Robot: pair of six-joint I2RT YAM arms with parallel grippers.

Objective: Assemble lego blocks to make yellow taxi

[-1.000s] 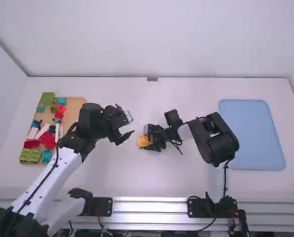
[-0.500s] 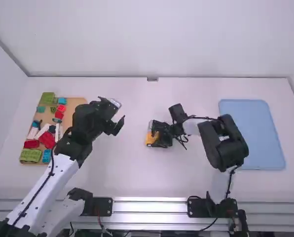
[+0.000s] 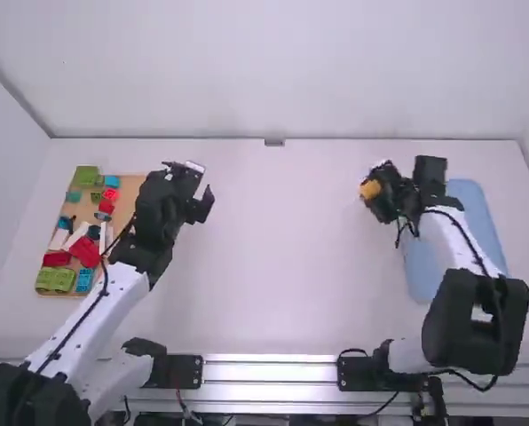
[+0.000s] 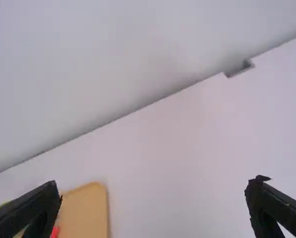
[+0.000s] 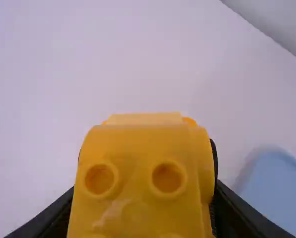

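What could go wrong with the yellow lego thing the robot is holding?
It might slip: only the two fingers of the right gripper pinch the yellow lego thing, and the left gripper is far off, so it probably couldn't catch it.

It might miss the blue mat if let go now, because it's just beside it, over the white table.

A hard squeeze might also pop its bricks apart.

Robotics lab, prob.: metal rail (image 3: 269, 373) w/ arm mounts (image 3: 177, 372) running base-side of L gripper (image 3: 203, 190), white wall (image 3: 273, 71) rising beyond.
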